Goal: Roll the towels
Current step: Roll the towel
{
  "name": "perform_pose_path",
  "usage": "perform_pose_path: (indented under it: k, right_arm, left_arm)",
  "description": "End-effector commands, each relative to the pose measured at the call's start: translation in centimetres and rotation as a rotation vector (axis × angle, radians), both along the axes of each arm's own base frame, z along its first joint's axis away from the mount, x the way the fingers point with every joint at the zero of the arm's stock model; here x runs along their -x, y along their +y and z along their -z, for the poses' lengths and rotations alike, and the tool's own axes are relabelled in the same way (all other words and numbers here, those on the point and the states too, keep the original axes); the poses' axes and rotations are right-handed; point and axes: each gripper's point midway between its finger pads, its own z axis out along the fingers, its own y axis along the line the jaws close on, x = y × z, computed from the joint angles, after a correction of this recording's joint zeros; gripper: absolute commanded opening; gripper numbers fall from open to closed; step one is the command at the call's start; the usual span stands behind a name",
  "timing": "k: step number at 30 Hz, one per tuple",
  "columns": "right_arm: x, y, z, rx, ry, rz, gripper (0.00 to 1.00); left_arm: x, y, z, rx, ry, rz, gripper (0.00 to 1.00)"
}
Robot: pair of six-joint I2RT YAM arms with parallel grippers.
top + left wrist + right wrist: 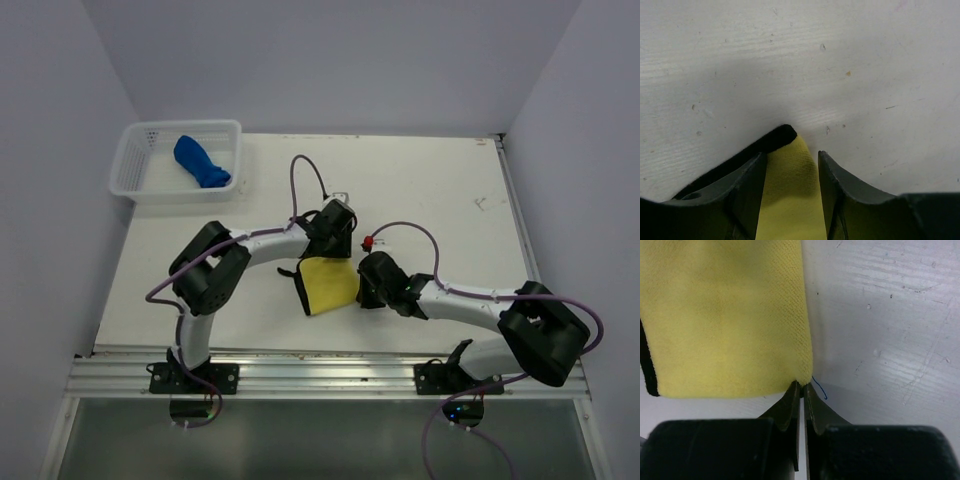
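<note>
The yellow towel (328, 285) is seen lying on the desk (430, 190) near the middle of its near edge, between the two arms. It appears to be folded over, so that its black edging (775, 140) shows along the left side. It is judged to be light, soft and limp. It would sag and slide on the smooth desk rather than hold a shape, so a roll is best begun from an edge or corner, with the opposite edge pinned. The left fingers (747, 185) are set about half apart at the towel's far corner. The yellow cloth lies loose between them and is not yet gripped. The right fingers (788, 407) are clenched almost together at the towel's near right corner, which seems to be nipped between their tips. Thin cloth held this way could easily slip out. One container is seen, a white mesh basket (125, 165) at the far left of the desk. The blue towel (202, 162) is lying in it, bunched into an elongated bundle, well apart from both arms.
</note>
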Motion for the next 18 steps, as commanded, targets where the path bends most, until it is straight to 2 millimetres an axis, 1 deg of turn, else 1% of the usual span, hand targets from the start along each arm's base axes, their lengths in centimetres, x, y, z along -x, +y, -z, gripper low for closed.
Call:
perform_pose_path:
  k: [1, 2, 4, 9, 10, 12, 13, 14, 15, 16, 18]
  right_arm:
    - [-0.1, 0.3, 0.2, -0.017, -0.008, 0.003, 0.00]
    - [0.0, 0.3, 0.3, -0.018, -0.008, 0.003, 0.00]
    - [0.1, 0.4, 0.3, -0.021, -0.014, 0.000, 0.00]
    - [0.0, 0.4, 0.2, -0.023, -0.024, 0.017, 0.00]
    - [0.0, 0.4, 0.2, -0.022, -0.025, 0.021, 0.00]
    - [0.0, 0.4, 0.2, -0.021, -0.028, 0.024, 0.00]
    - [-0.1, 0.3, 0.2, -0.018, -0.029, 0.037, 0.00]
    - [-0.1, 0.2, 0.3, -0.013, -0.029, 0.040, 0.00]
    - [-0.1, 0.2, 0.2, -0.013, -0.029, 0.042, 0.00]
    - [-0.1, 0.2, 0.2, -0.014, -0.029, 0.045, 0.00]
    - [0.0, 0.2, 0.2, -0.016, -0.030, 0.045, 0.00]
  left_arm:
    - [-0.4, 0.8, 1.1, -0.091, -0.004, -0.012, 0.50]
    - [-0.3, 1.1, 1.7, -0.112, 0.007, -0.013, 0.50]
    - [-0.6, 0.8, 1.6, -0.124, -0.001, -0.017, 0.50]
    - [-0.5, 0.9, 2.1, -0.182, -0.006, -0.021, 0.42]
    - [-0.5, 1.0, 2.3, -0.198, -0.007, -0.023, 0.38]
    - [-0.5, 1.5, 3.0, -0.242, -0.003, -0.026, 0.34]
    - [-0.5, 1.8, 3.1, -0.266, -0.014, -0.034, 0.28]
    - [-0.1, 2.1, 3.9, -0.290, 0.006, -0.033, 0.25]
    - [-0.2, 2.5, 4.1, -0.304, 0.005, -0.039, 0.21]
    - [-0.1, 2.6, 4.3, -0.309, 0.008, -0.039, 0.13]
    - [0.0, 2.7, 4.4, -0.307, 0.008, -0.054, 0.09]
